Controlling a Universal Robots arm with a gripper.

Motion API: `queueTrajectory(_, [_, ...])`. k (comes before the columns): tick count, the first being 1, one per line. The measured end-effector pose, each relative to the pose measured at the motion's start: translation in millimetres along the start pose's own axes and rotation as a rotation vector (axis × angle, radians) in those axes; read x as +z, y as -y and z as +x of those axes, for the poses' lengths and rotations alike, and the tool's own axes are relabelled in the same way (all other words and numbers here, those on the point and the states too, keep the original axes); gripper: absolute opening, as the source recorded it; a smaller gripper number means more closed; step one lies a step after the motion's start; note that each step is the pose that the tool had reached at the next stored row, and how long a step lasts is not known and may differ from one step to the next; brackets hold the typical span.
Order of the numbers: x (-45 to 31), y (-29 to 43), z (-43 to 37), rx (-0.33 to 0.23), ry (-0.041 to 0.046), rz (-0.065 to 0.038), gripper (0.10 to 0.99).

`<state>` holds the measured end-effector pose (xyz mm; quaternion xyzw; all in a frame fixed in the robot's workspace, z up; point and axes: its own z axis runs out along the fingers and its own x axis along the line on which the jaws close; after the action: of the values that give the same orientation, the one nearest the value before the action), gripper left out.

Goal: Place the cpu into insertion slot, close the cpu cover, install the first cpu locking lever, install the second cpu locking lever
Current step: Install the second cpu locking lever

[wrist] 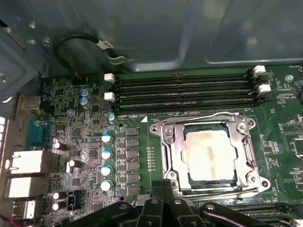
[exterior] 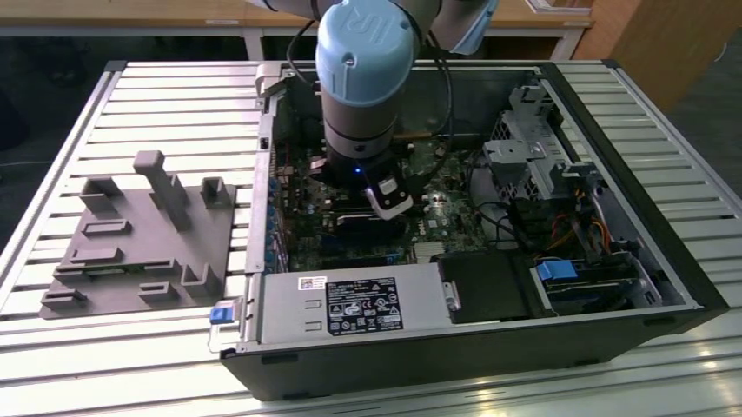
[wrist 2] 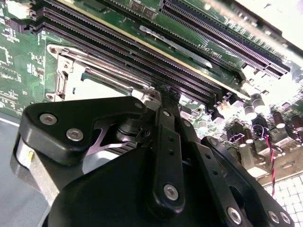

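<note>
Motherboard point(wrist: 85, 156) lies flat inside an open computer case point(exterior: 649, 261), which rests on a slatted metal worktop point(exterior: 139, 104) in the exterior view. Beside the case, toward the exterior view's left, a grey fixture block point(exterior: 139, 234) with upright posts sits on the same worktop, well apart from the board.

In the first wrist view the cpu point(wrist: 210, 153), with its pale beige-silver face, is seated in the insertion slot point(wrist: 165, 142), whose silver rim is ringed by green circuit board. The cpu cover point(wrist: 241, 161) lies down around the chip, its square cut-out framing the metal face. A thin wire locking lever point(wrist: 199, 117) runs along the socket edge nearest the long black memory slots point(wrist: 182, 90), which lie just beside the socket toward the case wall. A row of small capacitors point(wrist: 107, 161) stands to the left of the socket.

The arm point(exterior: 361, 78) reaches down into the middle of the case in the exterior view, and the pincer point(wrist 2: 163, 92) hangs just over the board. In the second wrist view its black fingers point(wrist 2: 168, 142) come together to a single narrow tip at the socket's edge, close to the memory slots, with no visible gap and nothing held between them, so the pincer looks closed and empty. Whether the tip touches the lever or the rim cannot be told.
</note>
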<state>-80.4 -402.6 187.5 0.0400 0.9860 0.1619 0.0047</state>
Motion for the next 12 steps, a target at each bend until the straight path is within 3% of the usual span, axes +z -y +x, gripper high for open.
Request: queueTrajectory(12, [-9.3, -3.1, 1.6, 0.0, 0.0001, -0.001, 0.106])
